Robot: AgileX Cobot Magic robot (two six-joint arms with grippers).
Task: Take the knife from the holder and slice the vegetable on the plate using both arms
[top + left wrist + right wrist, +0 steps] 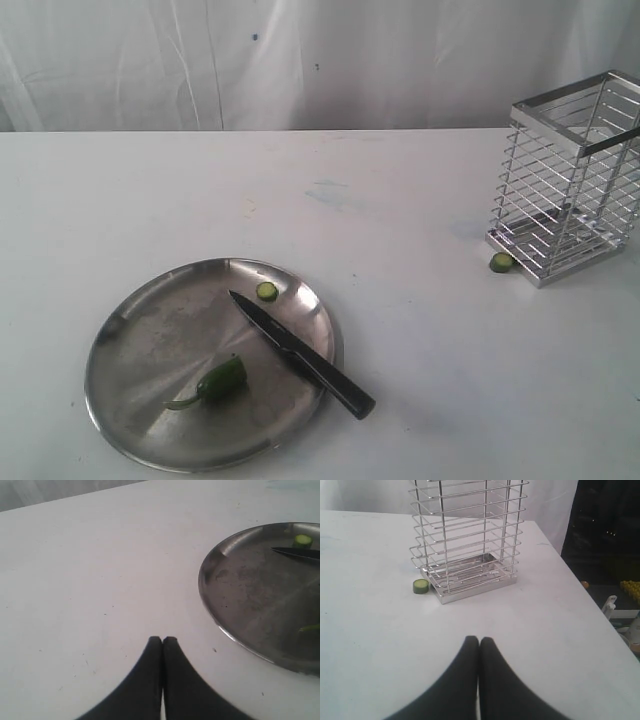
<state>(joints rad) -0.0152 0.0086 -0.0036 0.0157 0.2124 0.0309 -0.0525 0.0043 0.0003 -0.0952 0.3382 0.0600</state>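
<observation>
Nearest, black left pincer (162, 640) pressed shut on nothing, over white counter (90, 580) just beside a large round dull silver metal plate (240, 580). Black right pincer (479, 640) likewise closed and empty, facing a tall chrome wire basket holder (470, 575).

Toward the counter's front-left corner, on the plate: small dark green chili pepper (222, 380), its blunt right end cut-looking. Small black-handled paring knife (300, 352) slantwise, blade on the plate, handle overhanging the rim toward the right edge. Round green slice (267, 291) by the far rim.

Farther, near the right edge, the holder, empty; second slice (502, 262) just beside its base.

Likely trouble: plate tipping or skating under a press on the overhanging handle; unpinned pepper rolling from under the blade.
</observation>
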